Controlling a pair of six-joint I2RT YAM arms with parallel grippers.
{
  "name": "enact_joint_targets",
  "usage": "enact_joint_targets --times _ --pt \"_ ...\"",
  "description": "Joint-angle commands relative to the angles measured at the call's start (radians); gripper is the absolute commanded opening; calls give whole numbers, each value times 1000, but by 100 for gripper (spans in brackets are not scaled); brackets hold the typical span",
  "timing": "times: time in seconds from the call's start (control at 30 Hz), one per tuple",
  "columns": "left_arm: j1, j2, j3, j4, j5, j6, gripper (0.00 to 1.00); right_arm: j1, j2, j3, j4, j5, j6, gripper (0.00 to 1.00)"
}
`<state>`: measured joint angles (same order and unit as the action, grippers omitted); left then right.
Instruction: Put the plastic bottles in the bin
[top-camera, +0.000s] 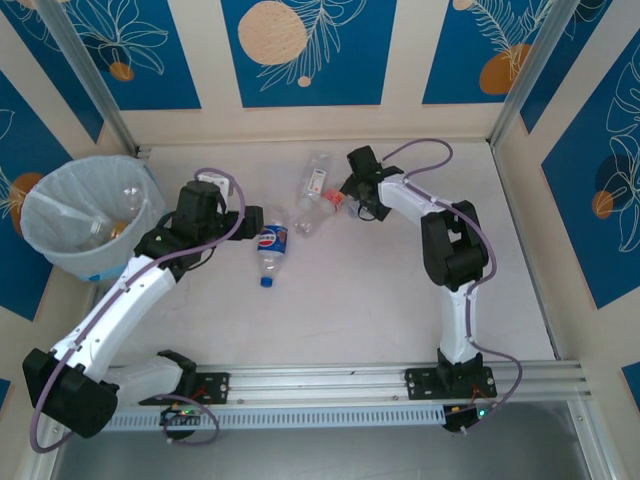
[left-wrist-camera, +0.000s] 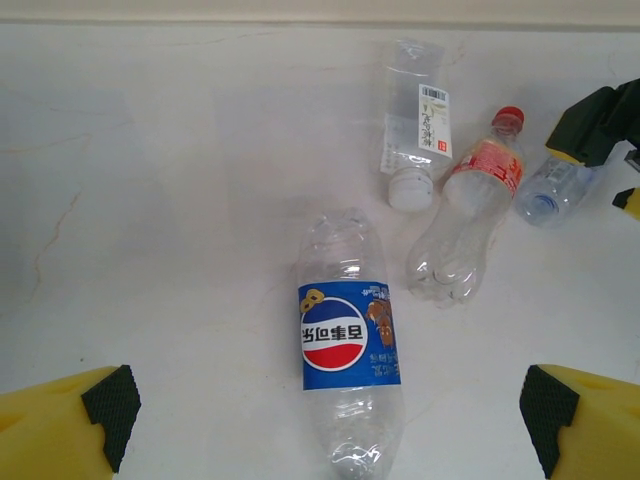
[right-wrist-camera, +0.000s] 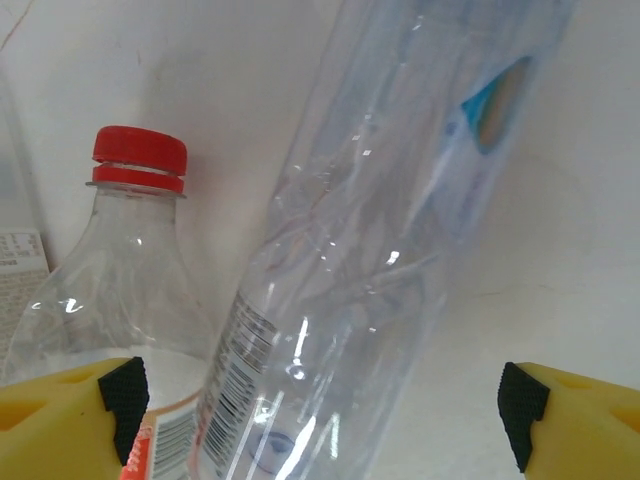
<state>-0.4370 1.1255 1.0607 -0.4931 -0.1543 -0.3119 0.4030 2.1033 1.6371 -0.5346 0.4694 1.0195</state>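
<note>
Reaching for a bottle is the step right now. The right fingers (top-camera: 356, 200) stand wide apart, and a clear bottle (right-wrist-camera: 400, 230) lies between them, not squeezed yet. A red-cap bottle (right-wrist-camera: 135, 270) lies just outside them. The left fingers (top-camera: 252, 222) are wide apart too and hold nothing. The Pepsi bottle (left-wrist-camera: 347, 350) lies on the bench (left-wrist-camera: 150, 200) just ahead of them, between the two tips. A white-cap bottle (left-wrist-camera: 415, 120) lies farther ahead. The bin (top-camera: 75, 262) is to the left of the left fingers, and some bottles lie in it. Next, I think the right fingers should close on the clear bottle. They should go gently, since it looks thin and round and could roll away. Then it needs a lift and a ride over to the bin.
</note>
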Motion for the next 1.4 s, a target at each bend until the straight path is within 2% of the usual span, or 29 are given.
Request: enact_joint_targets --times 0.0,0.17,0.57,0.9,1.07,1.2,1.37 --pt "-5 -13 -9 25 -28 20 99 10 52 61 -71 -13 43 91" --pt "-5 -8 -13 34 -53 31 99 33 81 80 -110 41 79 78" --pt "-5 19 -9 42 -55 19 99 25 113 76 -107 10 89 75" --pt "-4 1 -22 27 -87 21 99 19 134 71 -90 -10 92 66" --pt "-4 0 -19 23 -85 22 99 25 63 -18 -31 42 55 53" --pt "-5 14 -15 19 -89 19 99 30 -35 -151 56 23 13 41" --pt "-5 37 -3 26 -62 14 99 39 -120 -247 65 -15 -39 39"
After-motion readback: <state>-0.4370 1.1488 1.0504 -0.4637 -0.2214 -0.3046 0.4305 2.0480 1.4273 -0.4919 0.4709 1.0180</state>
